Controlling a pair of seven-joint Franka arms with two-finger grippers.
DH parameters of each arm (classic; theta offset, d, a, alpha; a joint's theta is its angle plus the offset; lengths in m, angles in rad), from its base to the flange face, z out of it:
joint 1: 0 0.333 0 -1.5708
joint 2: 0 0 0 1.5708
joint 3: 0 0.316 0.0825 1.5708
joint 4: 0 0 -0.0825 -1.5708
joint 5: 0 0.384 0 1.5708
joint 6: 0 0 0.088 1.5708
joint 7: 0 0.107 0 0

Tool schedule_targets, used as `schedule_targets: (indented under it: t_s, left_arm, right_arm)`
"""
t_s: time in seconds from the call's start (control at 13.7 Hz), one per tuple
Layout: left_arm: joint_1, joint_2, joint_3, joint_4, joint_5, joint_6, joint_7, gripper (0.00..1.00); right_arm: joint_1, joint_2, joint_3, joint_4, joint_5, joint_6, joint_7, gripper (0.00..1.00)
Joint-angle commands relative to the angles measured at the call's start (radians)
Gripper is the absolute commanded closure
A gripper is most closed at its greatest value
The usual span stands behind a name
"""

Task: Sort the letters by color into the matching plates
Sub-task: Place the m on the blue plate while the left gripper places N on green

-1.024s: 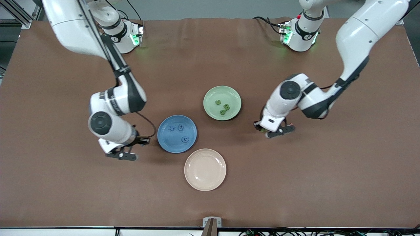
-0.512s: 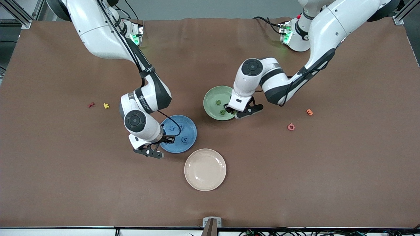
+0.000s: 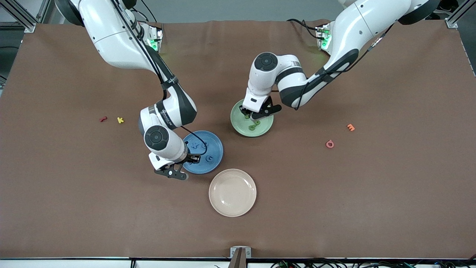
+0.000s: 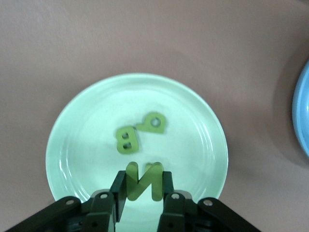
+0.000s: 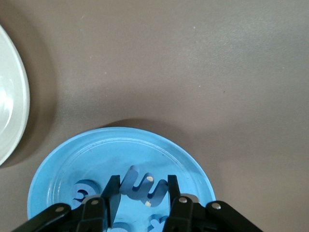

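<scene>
Green plate (image 3: pixel 260 128) holds three dark green letters (image 4: pixel 140 133) near centre, two touching. Left gripper (image 4: pixel 142 191) over its 6 o'clock rim in the wrist view, clamped on a green N (image 4: pixel 143 180).

Blue plate (image 3: pixel 214 149) holds blue letters (image 3: pixel 210 158), partly hidden by the arm. Right gripper (image 5: pixel 144 195) over it, pinching a blue wavy letter (image 5: pixel 141 186), shape unclear.

Cream plate (image 3: pixel 232 192) at 5 o'clock of blue.

High front camera; close wrist cameras (plates shared).
</scene>
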Motion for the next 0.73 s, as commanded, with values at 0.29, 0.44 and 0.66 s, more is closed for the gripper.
schedule_targets:
  t_s: [0.29, 0.44, 0.66]
  left_arm:
    - [-0.015, 0.016, 0.005, 0.006, 0.002, -0.009, -0.046, 0.37]
    - [-0.015, 0.014, 0.005, 0.006, 0.006, -0.011, -0.065, 0.00]
    - [-0.013, 0.005, 0.005, 0.044, 0.008, -0.038, -0.057, 0.00]
  right_arm:
    - [0.007, 0.011, -0.006, 0.030, 0.019, -0.004, 0.005, 0.00]
    - [0.007, 0.000, -0.006, 0.028, 0.018, -0.014, -0.004, 0.00]
    - [-0.004, -0.072, -0.006, 0.024, 0.018, -0.137, -0.030, 0.00]
